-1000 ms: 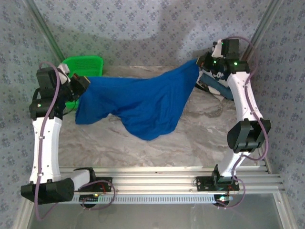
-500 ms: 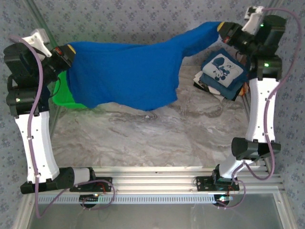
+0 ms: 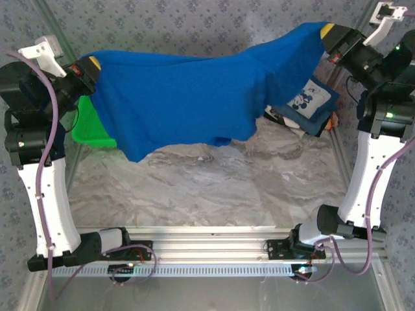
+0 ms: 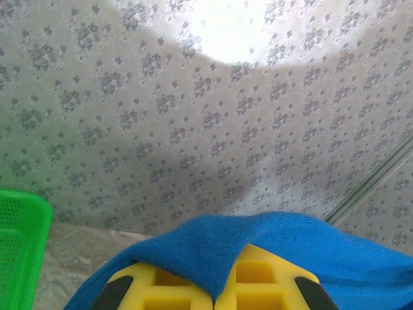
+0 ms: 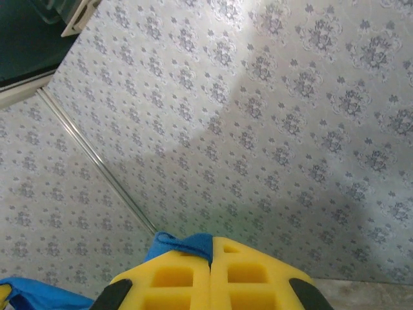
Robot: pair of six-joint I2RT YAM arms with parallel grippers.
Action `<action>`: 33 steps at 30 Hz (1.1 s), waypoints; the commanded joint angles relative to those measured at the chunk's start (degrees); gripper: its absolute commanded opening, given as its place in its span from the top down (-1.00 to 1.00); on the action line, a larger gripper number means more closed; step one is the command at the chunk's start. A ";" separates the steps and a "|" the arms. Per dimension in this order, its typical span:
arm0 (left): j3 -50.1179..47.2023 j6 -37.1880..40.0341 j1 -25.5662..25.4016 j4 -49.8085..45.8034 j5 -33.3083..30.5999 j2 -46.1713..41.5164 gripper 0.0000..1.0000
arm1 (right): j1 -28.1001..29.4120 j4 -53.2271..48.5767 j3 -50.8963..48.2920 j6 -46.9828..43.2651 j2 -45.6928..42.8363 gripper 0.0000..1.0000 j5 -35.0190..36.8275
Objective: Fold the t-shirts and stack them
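Up top you've got the soft royal-blue cloth t-shirt (image 3: 188,103) strung in mid-air over the marbled table (image 3: 214,188), left gripper (image 3: 91,67) and right gripper (image 3: 329,31) each clamped on an edge, then your left wrist shows yellow pads (image 4: 271,287) pinching blue cloth, and your right wrist the same.

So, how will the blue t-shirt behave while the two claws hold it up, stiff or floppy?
Probably very floppy: the blue t-shirt sags between the left claw and the right claw. Likely light, since two small pinches of cloth carry it all. It may swing and bunch up when lowered to the table.
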 commanded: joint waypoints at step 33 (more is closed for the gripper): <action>0.73 -5.83 -4.01 5.54 3.16 -15.26 1.00 | -16.66 27.44 23.27 38.09 7.73 1.00 -10.57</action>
